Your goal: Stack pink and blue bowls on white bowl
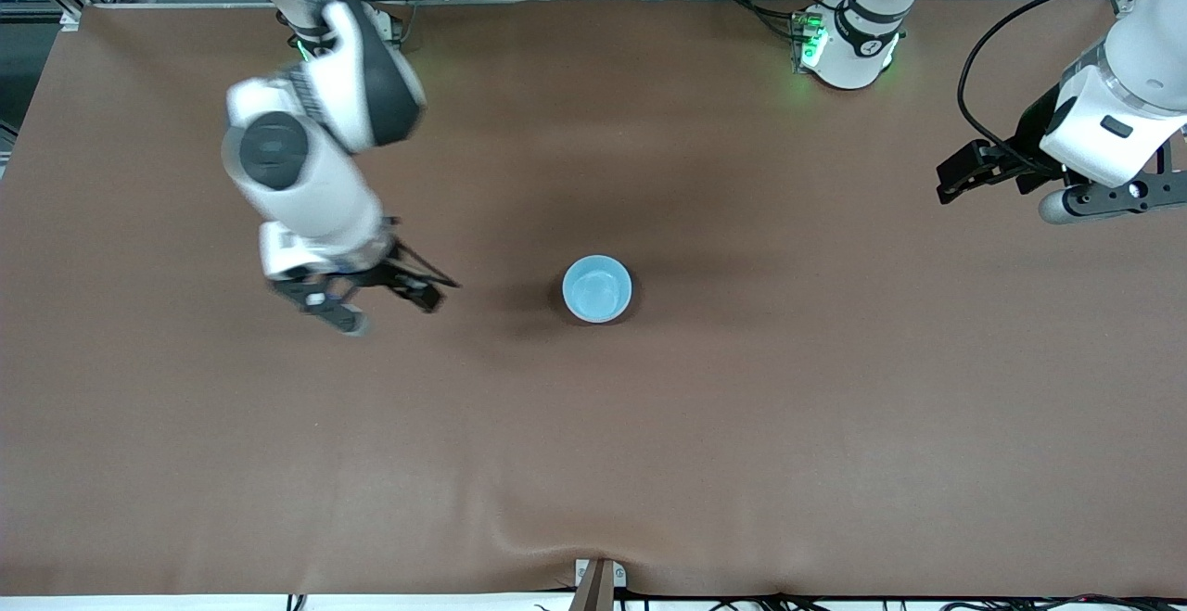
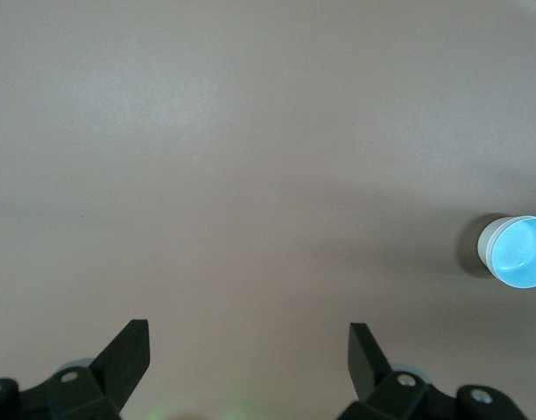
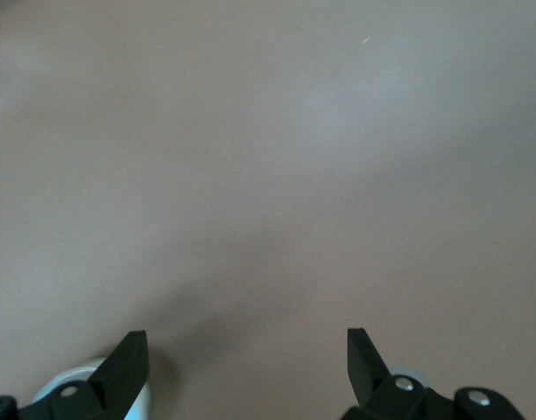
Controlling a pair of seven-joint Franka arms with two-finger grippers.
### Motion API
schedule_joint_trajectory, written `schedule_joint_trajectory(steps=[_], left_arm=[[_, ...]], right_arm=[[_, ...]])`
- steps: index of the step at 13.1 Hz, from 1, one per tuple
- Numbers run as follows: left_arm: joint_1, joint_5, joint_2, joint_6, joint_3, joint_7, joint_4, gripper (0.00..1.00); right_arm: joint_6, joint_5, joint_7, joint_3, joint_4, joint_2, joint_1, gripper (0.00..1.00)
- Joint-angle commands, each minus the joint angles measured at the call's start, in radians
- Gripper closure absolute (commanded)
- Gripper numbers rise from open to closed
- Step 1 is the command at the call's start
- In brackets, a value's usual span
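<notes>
- Right gripper [image 1: 385, 300] is hanging above the brown table [image 1: 835, 388], jaws spread wide and holding nothing, at about nine o'clock from the stack.
- Blue bowl [image 1: 596, 288] is sitting topmost in the stack at mid-table; any bowls under it are hidden in the front view.
- Left gripper [image 1: 960, 180] is waiting, fingers parted and empty, above the table's left-arm end, around two o'clock from the bowl.

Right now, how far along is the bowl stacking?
It looks about finished: one stack with the blue bowl on top stands mid-table; whatever is beneath it is hidden. Nothing is in hand: the right gripper is open over bare table beside it, and the left gripper waits open.
</notes>
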Motion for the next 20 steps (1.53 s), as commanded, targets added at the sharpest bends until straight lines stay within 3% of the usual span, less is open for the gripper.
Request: schedule_joint_trajectory(steps=[1,5,9,13,15,20], left_arm=[[0.013,-0.023,-0.022,-0.002,-0.004,0.027,-0.016,0.00],[0.013,-0.023,-0.022,-0.002,-0.004,0.027,-0.018,0.00],[0.013,-0.023,-0.021,-0.002,-0.004,0.027,-0.018,0.00],[0.013,-0.023,-0.019,0.000,-0.006,0.027,-0.021,0.00],[0.013,-0.023,-0.019,0.000,-0.006,0.027,-0.022,0.00],[0.013,-0.023,-0.019,0.000,-0.006,0.027,-0.022,0.00]], right_arm=[[-0.112,0.048,-0.266,0.019,-0.032,-0.115,-0.136,0.00],[-0.241,0.050,-0.593,0.019,-0.026,-0.213,-0.305,0.00],[-0.338,0.039,-0.755,0.031,0.023,-0.247,-0.412,0.00],[-0.438,0.021,-0.831,0.128,0.102,-0.247,-0.546,0.00],[-0.451,-0.004,-0.835,0.156,0.106,-0.249,-0.574,0.00],[-0.494,-0.019,-0.827,0.156,0.134,-0.252,-0.566,0.00]])
